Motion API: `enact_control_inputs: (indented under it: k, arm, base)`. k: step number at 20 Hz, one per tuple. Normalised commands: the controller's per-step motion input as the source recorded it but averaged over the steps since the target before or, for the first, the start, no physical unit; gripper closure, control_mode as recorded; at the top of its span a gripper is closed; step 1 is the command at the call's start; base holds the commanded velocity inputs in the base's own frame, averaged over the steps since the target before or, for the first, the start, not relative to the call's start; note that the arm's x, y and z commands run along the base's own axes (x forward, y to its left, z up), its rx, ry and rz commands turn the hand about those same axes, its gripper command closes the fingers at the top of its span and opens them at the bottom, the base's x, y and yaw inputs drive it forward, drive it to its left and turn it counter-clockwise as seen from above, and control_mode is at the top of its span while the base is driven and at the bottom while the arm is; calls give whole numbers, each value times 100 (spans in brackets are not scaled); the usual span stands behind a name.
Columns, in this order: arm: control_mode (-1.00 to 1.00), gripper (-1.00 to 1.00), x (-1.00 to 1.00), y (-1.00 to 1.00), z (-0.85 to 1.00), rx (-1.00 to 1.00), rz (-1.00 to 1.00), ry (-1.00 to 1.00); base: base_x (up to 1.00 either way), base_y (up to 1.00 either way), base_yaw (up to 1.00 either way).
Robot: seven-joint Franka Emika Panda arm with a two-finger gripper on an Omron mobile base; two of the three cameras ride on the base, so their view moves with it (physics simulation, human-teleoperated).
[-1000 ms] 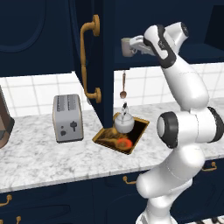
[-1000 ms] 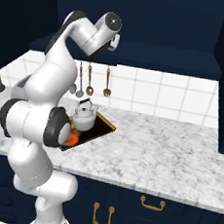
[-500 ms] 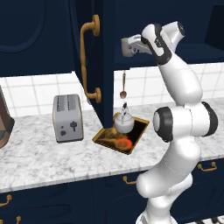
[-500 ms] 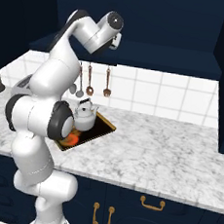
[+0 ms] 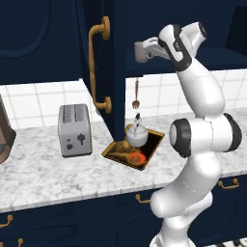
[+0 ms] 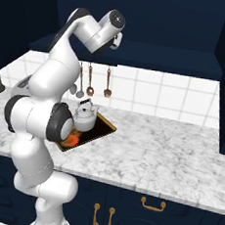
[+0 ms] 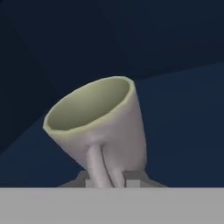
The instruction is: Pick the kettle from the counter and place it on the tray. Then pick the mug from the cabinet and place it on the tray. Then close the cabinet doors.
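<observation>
taking the tray (image 5: 153, 139) as the landmark: left of it on the counter (image 5: 43, 173) stands a toaster (image 5: 75, 130), well apart and no part of the job. just left of the tray and above it hangs the open cabinet door (image 5: 103, 72) with its curved brass handle, left swung out so the arm can reach the shelf. on the tray itself sits the kettle (image 5: 136, 134), upright with its thin handle pointing straight up, beside the orange spot; judged from that, the first part of the task is done. high above the tray, at the mouth of the cabinet (image 6: 155, 50), the gripper (image 5: 141, 51) is at the mug (image 7: 103, 127). in the hand view the mug sits right against the fingers, its loop handle facing the camera between them and its greenish opening turned away and up to the left, so its long axis runs tilted across that picture; since that camera rolls with the hand, i cannot tell whether it is upright in the room. the claw seems to be pinching the mug at its handle side, likely so as to carry it down to the tray.
</observation>
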Motion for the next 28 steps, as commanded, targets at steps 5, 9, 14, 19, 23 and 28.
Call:
enact_control_inputs:
  k: [5, 9, 14, 19, 23, 28]
  arm:
    - [-100, 100, -31, 0, 0, 0, 0, -7]
    - [-100, 100, -79, -1, 0, 0, 1, -10]
    - [-100, 100, -95, -2, 1, 0, 5, -14]
    - [-100, 100, -100, -6, 16, 0, 8, -23]
    - [-100, 100, -100, -8, 11, 0, 8, -18]
    - [-100, 100, -83, -8, 0, 0, 8, 0]
  base:
    - [0, 0, 0]
    - [0, 0, 0]
    - [0, 0, 0]
    - [0, 0, 0]
    - [0, 0, 0]
    - [0, 0, 0]
